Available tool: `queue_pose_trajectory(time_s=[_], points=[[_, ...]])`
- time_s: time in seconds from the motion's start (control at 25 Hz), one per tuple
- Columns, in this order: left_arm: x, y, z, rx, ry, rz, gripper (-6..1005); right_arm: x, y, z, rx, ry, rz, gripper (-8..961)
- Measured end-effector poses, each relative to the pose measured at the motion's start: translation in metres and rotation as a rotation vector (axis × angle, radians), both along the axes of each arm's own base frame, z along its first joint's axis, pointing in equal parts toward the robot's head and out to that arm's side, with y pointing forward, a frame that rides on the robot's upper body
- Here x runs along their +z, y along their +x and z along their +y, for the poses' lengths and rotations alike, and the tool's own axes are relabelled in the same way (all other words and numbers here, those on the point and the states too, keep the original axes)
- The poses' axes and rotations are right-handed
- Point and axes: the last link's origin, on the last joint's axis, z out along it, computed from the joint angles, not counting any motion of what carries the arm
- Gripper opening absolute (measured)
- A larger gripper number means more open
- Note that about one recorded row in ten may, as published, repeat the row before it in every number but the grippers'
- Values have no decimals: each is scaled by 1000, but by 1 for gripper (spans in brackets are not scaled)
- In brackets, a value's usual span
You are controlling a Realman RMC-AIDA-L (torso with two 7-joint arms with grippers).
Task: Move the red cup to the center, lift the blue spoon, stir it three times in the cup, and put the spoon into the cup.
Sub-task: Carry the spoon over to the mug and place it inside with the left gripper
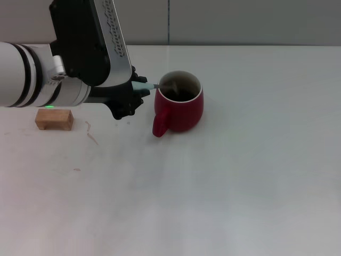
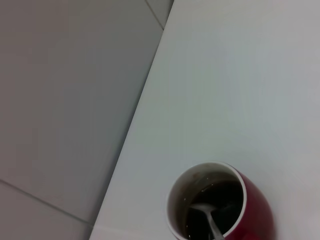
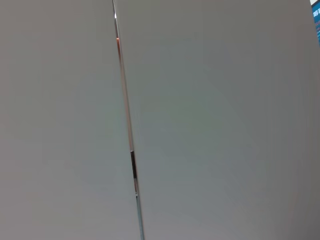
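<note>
- Wooden block (image 1: 54, 119): a tan block on the white table (image 1: 240, 176), at the far left of the head view, partly under the left arm; a green light glows just above it.
- Left arm: white and black, reaching in from the left of the head view toward the middle of the table.
- Left gripper (image 1: 139, 88): black, just left of the cup and near its rim; the fingers are closed on the pale blue handle of the blue spoon (image 1: 145, 86).
- Blue spoon: held at a slant, its handle outside the cup on the left, its grey neck crossing the rim and its bowl down inside. In the left wrist view the metal bowl (image 2: 202, 209) lies in the dark interior.
- Red cup (image 1: 184, 106): upright on the table, near the middle of the head view and toward the far side; dark red with a thin pale rim, its loop handle pointing to the near left. The left wrist view (image 2: 252, 200) shows it from above, standing close to the table's far edge.
- Right gripper: not seen in any view; its wrist camera shows only a grey wall with a vertical seam (image 3: 127, 135), so the state of its fingers cannot be told.
</note>
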Motion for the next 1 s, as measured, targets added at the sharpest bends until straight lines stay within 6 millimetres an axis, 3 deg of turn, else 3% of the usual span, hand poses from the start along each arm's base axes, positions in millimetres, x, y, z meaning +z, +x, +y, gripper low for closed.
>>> queue_pose_trajectory(time_s=[0.6,0.8,1.0], points=[[-25,2,26,3,-37,18,181,1,2,-6,-7,2,-5,834],[-38,12,23,-30,-74,27,181,1,3,-7,-10,2,-7,834],[-38,16,16,-39,-80,36,182,1,3,-7,-12,0,-7,835]])
